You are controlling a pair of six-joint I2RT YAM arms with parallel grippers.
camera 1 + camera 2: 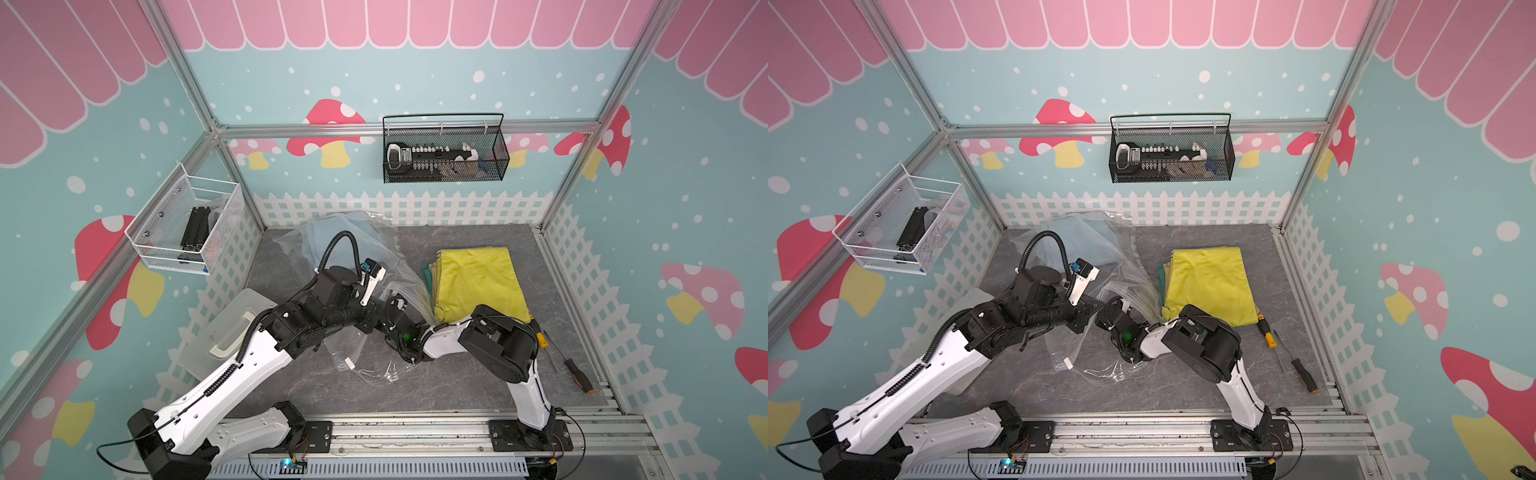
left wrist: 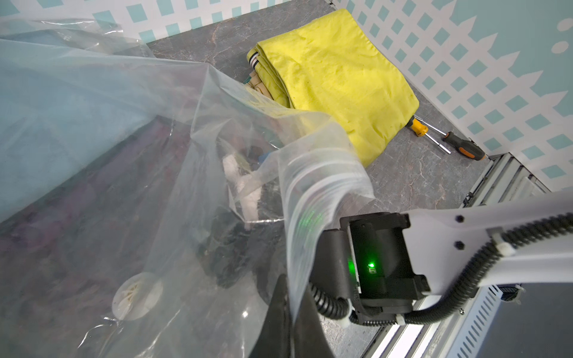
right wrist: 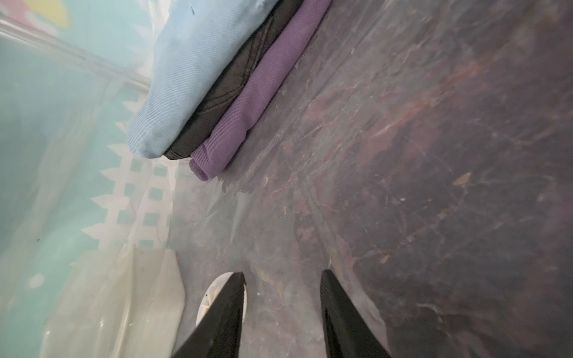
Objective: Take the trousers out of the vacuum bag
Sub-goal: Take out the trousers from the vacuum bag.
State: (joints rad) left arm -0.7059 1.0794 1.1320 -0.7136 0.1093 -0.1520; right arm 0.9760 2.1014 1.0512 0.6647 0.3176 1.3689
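Left fingers [image 2: 276, 319]: pressed together on the ridged zip-seal edge of the large, crinkly transparent plastic vacuum bag [image 2: 124, 130]. The left gripper [image 2: 286, 297] holds that edge raised off the table.
Right fingers [image 3: 223, 310]: apart, with nothing between them. The right gripper [image 3: 280, 276] is inside the bag's mouth, low over the bottom film.
Trousers in the bag: three folded pairs in a stack. The light blue trousers [image 3: 186, 77] are on top, a dark pair [image 3: 229, 90] is in the middle, and the purple trousers [image 3: 257, 93] are underneath. The stack lies well ahead of the right fingertips.
Trousers out of the bag: the folded yellow trousers [image 1: 478, 282] top a stack on the table's right side. Tan [image 1: 433, 272] and dark green [image 1: 426, 270] edges show beneath. The bag's raised edge is just beside this stack.
Bag: spread from the back left to the middle of the grey marbled tabletop [image 1: 457, 382].
Round white valve [image 2: 136, 297]: on the bag's film near the right gripper.
Small white slider clip [image 1: 350, 365]: on the loose edge at the front.
Translucent hard box with white handle [image 1: 232, 328]: at the table's left edge, partly under the left arm.
Yellow-handled screwdriver [image 1: 540, 338]: just beside the yellow trousers' near corner.
Black-and-orange screwdriver [image 1: 577, 376]: near the right fence.
Black wire-mesh basket [image 1: 494, 158]: on the back wall.
White mesh basket [image 1: 224, 224]: on the left wall.
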